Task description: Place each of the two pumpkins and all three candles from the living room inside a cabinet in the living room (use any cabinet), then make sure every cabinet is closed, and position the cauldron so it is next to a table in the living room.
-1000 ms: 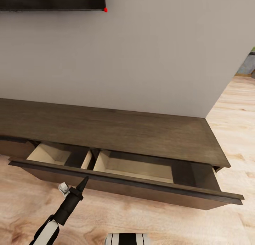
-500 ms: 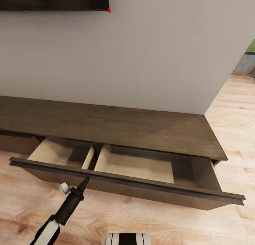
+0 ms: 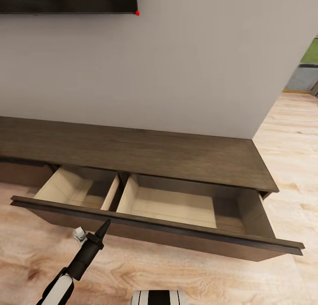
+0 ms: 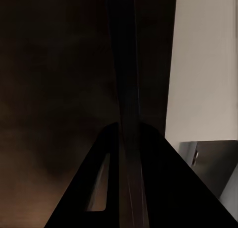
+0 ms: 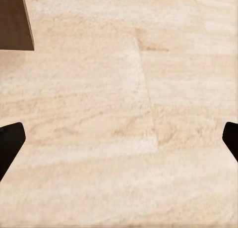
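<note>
Against the wall: cabinet [image 3: 145,152] is sitting with its drawer [image 3: 154,227] pulled out.
Left gripper [image 3: 104,227]: fingers are pressing together, tip touching the drawer front.
Right gripper [image 5: 119,139]: fingers are spreading wide above floor [image 5: 99,114], holding nothing.

Readable text: none on any surface.
Long dark brown wood cabinet [image 3: 145,152]: plain grain, no label or brand.
Grey wall [image 3: 176,66]: no sign, no number.
Pale plank floor [image 5: 99,114]: unmarked.
</note>
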Robot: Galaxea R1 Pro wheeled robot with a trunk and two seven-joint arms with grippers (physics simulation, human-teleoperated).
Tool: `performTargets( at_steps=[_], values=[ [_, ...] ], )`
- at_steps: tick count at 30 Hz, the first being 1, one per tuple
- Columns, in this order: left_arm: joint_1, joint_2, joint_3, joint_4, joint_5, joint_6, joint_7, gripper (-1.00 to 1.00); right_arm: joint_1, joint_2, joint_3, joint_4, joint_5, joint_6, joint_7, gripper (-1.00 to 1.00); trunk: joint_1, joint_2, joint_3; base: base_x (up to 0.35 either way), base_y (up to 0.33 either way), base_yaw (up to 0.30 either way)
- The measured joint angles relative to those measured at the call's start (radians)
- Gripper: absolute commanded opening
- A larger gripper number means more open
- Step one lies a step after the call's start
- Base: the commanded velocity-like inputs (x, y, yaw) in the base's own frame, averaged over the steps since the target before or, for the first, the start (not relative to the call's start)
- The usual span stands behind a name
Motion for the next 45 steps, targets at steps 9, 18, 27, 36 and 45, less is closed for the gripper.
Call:
performTargets(
  at_steps=[9,18,27,36,45],
  values=[
    [0.0,0.001,0.006,0.0,-0.001,0.003,0.0,-1.0,0.0,0.0,-0.001,0.0,0.002,0.001,-0.001,1.0,0.0,0.0,0.0,-0.107,0.0,0.0],
    [0.0,0.0,0.01,0.0,-0.002,0.001,0.0,-1.0,0.0,0.0,0.0,0.0,0.0,0.0,0.0,1.0,0.0,0.0,0.0,-0.041,0.0,0.0],
    [0.0,0.001,0.015,0.0,-0.003,0.002,0.001,-1.0,0.0,0.0,0.0,-0.003,0.001,0.0,0.0,1.0,0.0,0.0,0.0,-0.075,0.0,0.0],
    [0.0,0.001,0.017,0.0,-0.004,0.002,0.001,-1.0,0.0,0.0,0.0,-0.003,0.001,0.0,0.001,1.0,0.0,0.0,0.0,-0.048,0.0,0.0],
    [0.0,0.001,0.021,0.0,-0.005,0.001,0.0,-1.0,0.0,0.0,0.0,-0.005,0.0,0.0,0.002,1.0,0.0,0.0,0.0,-0.052,0.0,0.0]
  ],
)
